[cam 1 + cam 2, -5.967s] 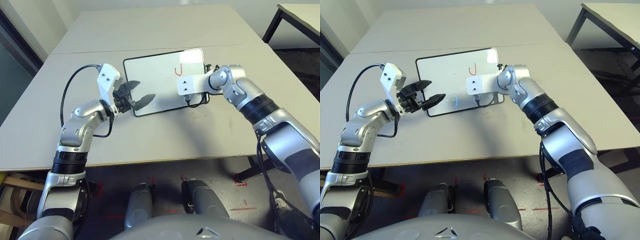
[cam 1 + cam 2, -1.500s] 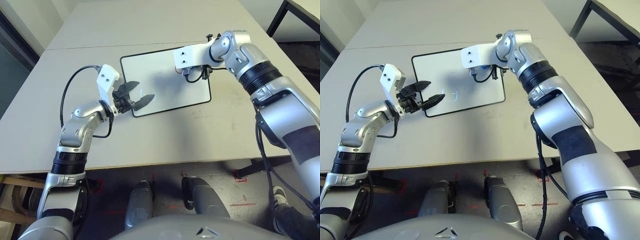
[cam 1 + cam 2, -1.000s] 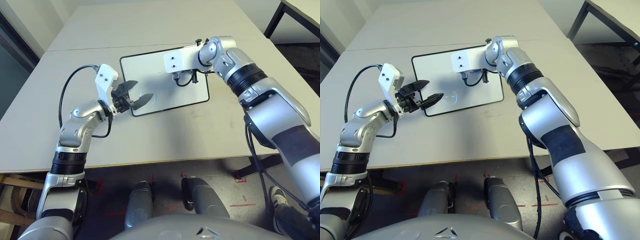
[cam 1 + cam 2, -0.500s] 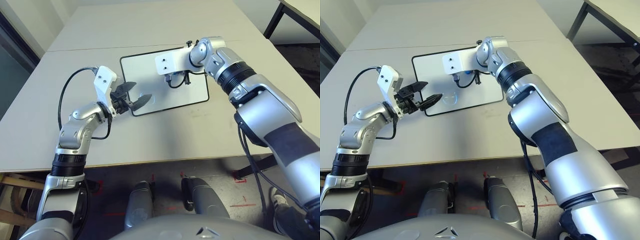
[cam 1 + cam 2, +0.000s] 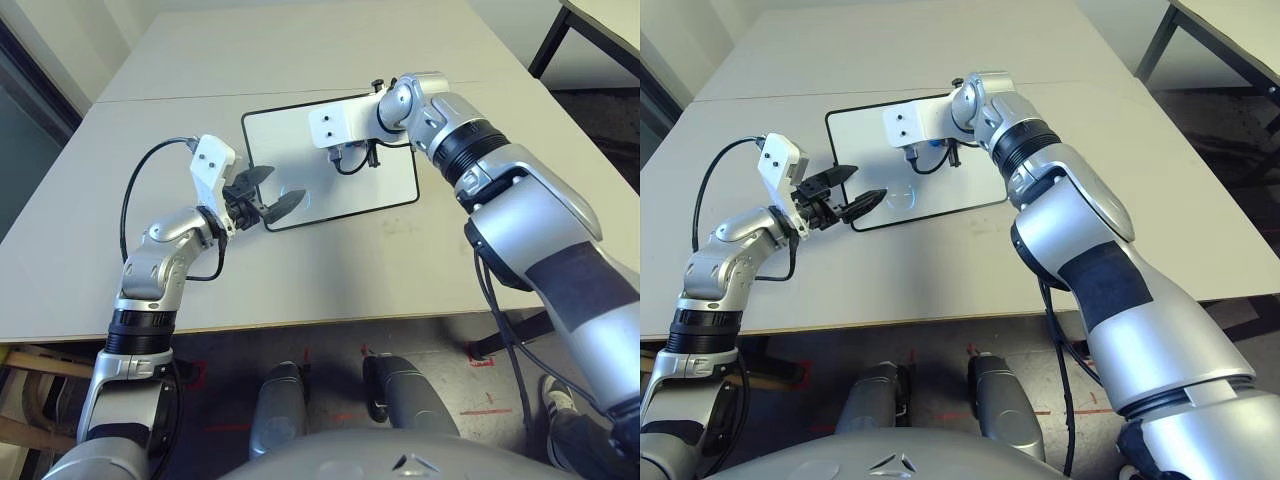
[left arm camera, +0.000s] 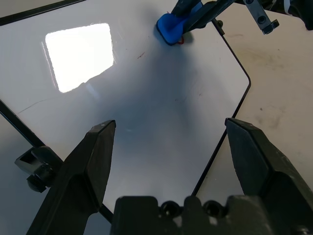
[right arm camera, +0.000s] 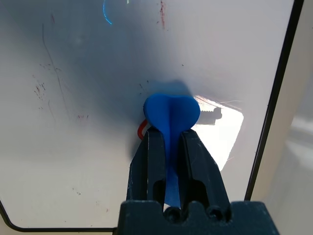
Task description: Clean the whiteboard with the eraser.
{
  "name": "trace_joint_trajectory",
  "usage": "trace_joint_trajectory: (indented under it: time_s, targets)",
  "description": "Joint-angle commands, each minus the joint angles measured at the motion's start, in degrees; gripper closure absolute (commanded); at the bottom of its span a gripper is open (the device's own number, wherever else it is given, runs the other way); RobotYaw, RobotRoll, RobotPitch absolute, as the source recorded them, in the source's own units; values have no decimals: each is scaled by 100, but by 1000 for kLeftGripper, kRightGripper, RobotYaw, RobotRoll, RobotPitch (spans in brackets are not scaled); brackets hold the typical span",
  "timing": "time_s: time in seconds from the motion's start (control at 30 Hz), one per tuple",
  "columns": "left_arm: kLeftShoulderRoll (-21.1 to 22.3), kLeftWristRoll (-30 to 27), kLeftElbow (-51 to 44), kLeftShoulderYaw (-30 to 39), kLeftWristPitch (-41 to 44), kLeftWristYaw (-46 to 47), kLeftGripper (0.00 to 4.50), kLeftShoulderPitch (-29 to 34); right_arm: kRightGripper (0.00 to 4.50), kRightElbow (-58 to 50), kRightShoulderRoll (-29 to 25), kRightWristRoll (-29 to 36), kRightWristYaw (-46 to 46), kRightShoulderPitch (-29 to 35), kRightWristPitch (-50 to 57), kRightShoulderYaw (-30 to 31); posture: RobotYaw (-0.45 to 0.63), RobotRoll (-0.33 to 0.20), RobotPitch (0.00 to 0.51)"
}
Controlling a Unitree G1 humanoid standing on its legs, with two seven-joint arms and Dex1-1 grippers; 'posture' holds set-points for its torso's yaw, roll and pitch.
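Note:
The whiteboard (image 5: 392, 186) lies flat on the grey table, glossy white with a thin black frame. My right gripper (image 7: 170, 133) is shut on the blue eraser (image 7: 171, 111) and presses it onto the board's far middle part. A small red mark (image 7: 141, 129) peeks out beside the eraser, and faint smudges remain on the surface. In the left wrist view the eraser (image 6: 171, 27) shows at the board's far side. My left gripper (image 5: 285, 184) hovers open over the board's near left corner with nothing between its fingers.
A black cable (image 5: 134, 186) loops from my left wrist over the table. A second table (image 5: 600, 22) with a dark leg stands at the far right. A black knob (image 6: 35, 166) sticks out of the board's frame near my left gripper.
My right gripper has slid the eraser leftward across the board's far part over the last second and has now almost stopped. The left gripper stays open at the near corner.

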Motion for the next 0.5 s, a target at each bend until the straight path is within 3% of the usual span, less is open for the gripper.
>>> trace_joint_trajectory:
  time_s: [0.03,0.5]
  targets:
    - [5,83,18,-40,-38,8,0,-15,4376,48,9,37,-54,-132,32,-57,-5,0,76]
    - [-63,102,11,-75,-31,12,0,-31,4376,192,-513,-456,-165,-9,3,352,-16,0,78]
